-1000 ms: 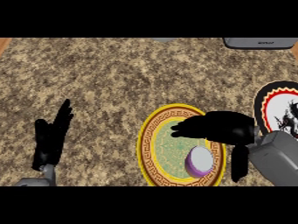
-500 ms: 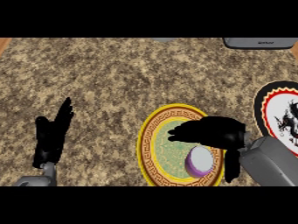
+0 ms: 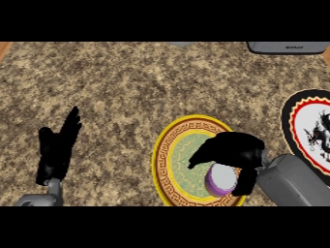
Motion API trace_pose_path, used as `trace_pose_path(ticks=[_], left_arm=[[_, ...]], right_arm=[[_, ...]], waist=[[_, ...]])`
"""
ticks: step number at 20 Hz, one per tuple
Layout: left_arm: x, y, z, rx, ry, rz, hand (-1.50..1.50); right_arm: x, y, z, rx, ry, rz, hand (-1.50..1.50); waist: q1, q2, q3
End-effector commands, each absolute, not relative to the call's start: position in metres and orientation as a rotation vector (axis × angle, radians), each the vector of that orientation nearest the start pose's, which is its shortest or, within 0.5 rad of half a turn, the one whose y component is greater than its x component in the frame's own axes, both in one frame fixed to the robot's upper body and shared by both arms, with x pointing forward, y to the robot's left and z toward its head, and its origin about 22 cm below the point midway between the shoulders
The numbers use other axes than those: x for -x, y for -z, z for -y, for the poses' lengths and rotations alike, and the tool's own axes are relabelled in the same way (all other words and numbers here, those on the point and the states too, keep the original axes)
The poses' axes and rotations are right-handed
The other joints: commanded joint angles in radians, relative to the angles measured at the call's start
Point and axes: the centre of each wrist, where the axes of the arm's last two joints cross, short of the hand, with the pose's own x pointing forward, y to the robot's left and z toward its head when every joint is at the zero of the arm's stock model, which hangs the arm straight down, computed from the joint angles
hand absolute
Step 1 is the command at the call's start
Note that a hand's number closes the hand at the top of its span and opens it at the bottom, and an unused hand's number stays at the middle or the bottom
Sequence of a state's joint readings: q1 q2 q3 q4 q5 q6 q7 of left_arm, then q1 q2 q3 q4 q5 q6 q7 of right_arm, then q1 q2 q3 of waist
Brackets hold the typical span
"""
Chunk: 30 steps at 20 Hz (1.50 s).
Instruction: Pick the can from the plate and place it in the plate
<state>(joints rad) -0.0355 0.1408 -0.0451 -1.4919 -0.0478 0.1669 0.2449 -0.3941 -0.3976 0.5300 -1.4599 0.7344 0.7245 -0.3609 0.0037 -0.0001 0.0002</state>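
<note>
A purple can [image 3: 220, 178] with a pale top stands on the yellow-rimmed plate [image 3: 169, 152] with a green centre, near the view's lower edge. My right hand [image 3: 230, 150] hovers right over the can, fingers curled downward around its top and thumb down its right side, hiding part of it. A second plate [image 3: 321, 138], black and red rimmed with a dragon drawing on white, lies at the right edge. My left hand [image 3: 56, 149] rests open at the lower left, fingers up, far from both plates.
The counter top [image 3: 125, 87] is speckled brown stone with wooden strips at both far corners. A grey appliance [image 3: 287, 47] sits at the back right edge.
My right hand has slid left and down from the plate's right rim onto the can, its fingers closing around it. The left hand has stayed still.
</note>
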Motion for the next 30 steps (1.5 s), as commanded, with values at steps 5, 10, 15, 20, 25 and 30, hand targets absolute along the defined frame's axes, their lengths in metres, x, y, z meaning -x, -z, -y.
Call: trace_pose_path(ticks=[5, 10, 15, 20, 25, 30], left_arm=[[-0.240, 0.019, -0.263, -0.241, 0.025, 1.289, 0.00], [-0.248, 0.008, -0.249, -0.257, 0.024, 1.283, 0.00], [-0.245, 0.019, -0.253, -0.260, 0.028, 1.267, 0.00], [-0.230, 0.019, -0.271, -0.291, -0.005, 1.259, 0.00], [-0.244, 0.004, -0.259, -0.271, 0.011, 1.268, 0.00], [-0.242, 0.013, -0.262, -0.257, -0.004, 1.270, 0.00]], right_arm=[[-0.294, -0.029, 0.167, -0.224, -1.991, 1.401, 1.50], [-0.298, -0.049, 0.160, -0.116, -1.936, 1.489, 1.50], [-0.305, -0.063, 0.205, 0.186, -1.684, 1.658, 1.50], [-0.287, -0.039, 0.282, 0.668, -1.263, 1.435, 1.50], [-0.253, -0.091, 0.295, 0.803, -1.111, 1.578, 1.50], [-0.233, -0.127, 0.319, 1.034, -0.792, 1.703, 1.50]], waist=[[0.002, 0.001, 0.000], [-0.002, -0.001, 0.000], [-0.021, -0.002, 0.000], [-0.066, -0.009, 0.001], [-0.040, -0.009, -0.001], [-0.040, -0.008, -0.001]])
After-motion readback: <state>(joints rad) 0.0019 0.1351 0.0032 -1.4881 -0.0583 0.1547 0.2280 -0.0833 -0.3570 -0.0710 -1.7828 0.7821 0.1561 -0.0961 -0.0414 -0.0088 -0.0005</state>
